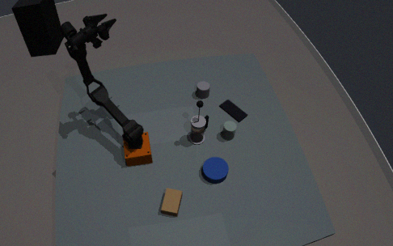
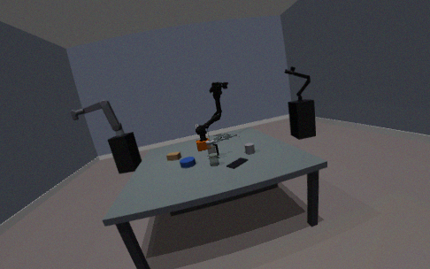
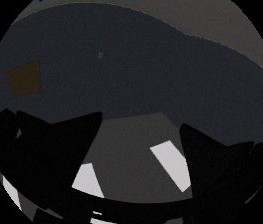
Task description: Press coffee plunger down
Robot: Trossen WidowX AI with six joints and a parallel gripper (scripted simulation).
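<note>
From the top view, your gripper [image 1: 111, 21] [image 2: 227, 85] [image 3: 142, 121] is at the upper left, raised past the tabletop's edge [image 1: 261, 194] [image 2: 162, 186], its fingers apart with nothing between them. The coffee press [image 1: 197, 125] is upright near the middle of the tabletop, to the right of the arm's orange base [image 1: 132, 159] [image 2: 202, 145]. The plunger's black knob [image 1: 200, 103] stands up on its thin rod [image 1: 199, 112], well above the lid, so the pressing is still to do. From the gripper, the press lies toward the lower right of this view, well apart. The green cup [image 1: 229, 129] [image 2: 214, 160] is just beside it, on the handle side.

In the exterior view, the arm reaches high and the gripper points sideways, not down; the press is partly hidden behind the green cup.

The wrist view shows the two dark fingers spread, with wall and ceiling beyond and no press. You likely need to swing around, bring the gripper over the knob, then push straight down along the rod.
</note>
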